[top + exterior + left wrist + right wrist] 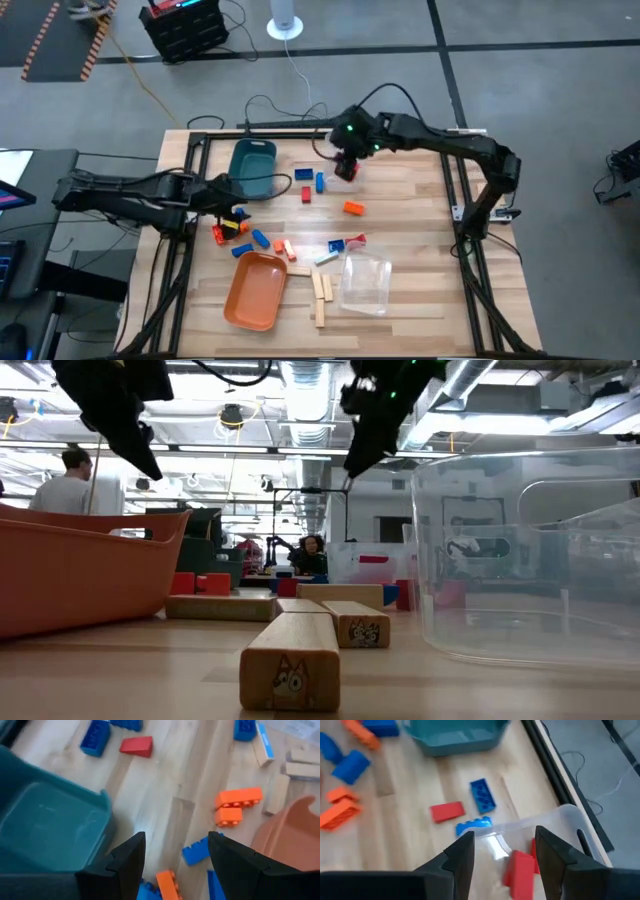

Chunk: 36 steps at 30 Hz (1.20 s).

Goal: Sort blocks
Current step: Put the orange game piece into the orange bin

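Sorting barely begun: most blocks lie loose on the desk.

Below the right gripper (504, 851), whose fingers stand apart and hold nothing, a clear bin (560, 822) already has red blocks (519, 868) in it. The teal tray (251, 166) and orange tray (254, 290) look empty from above. The left gripper (176, 851), also spread and empty, hovers beside the teal tray over a blue block (196, 852) and an orange one (167, 883); an orange pair (236, 805) lies farther ahead. The right wrist view best shows the bin's contents. Only the low view shows cartoon faces on the wooden blocks (291, 660).
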Tool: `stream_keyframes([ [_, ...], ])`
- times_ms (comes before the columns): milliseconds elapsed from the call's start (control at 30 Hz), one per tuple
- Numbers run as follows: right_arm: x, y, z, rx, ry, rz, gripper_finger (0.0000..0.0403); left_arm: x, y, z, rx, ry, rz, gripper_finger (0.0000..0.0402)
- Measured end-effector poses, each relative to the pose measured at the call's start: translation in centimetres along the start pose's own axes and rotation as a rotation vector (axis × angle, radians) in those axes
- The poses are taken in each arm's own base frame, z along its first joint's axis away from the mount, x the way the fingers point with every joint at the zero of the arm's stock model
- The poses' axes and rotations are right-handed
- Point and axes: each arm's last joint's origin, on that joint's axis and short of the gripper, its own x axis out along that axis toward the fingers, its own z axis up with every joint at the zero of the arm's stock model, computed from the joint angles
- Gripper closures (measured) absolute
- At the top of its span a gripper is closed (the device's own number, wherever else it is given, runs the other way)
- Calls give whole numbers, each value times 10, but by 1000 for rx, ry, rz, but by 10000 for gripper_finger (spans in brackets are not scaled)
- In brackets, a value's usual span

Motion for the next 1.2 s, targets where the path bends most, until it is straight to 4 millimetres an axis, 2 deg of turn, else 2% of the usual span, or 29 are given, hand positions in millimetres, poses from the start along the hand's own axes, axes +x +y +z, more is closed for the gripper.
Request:
stream_keyframes([
  [167,-2,26,-24,-1,20,-3,227,12,-5,2,47,98,-32,192],
  [400,-13,67,-53,-19,-91,-151,227,28,-10,-2,-18,262,-69,192],
  [600,-18,99,-58,-51,-243,-125,227,40,-11,-11,-69,440,-19,192],
  [833,-18,108,-57,-65,-281,-105,227,48,-17,-18,-154,485,30,192],
  [1067,-17,108,-57,-59,-277,-106,227,41,-24,-45,-268,434,87,192],
  [1200,-17,109,-56,-57,-293,-100,227,44,-23,-54,-307,459,118,192],
])
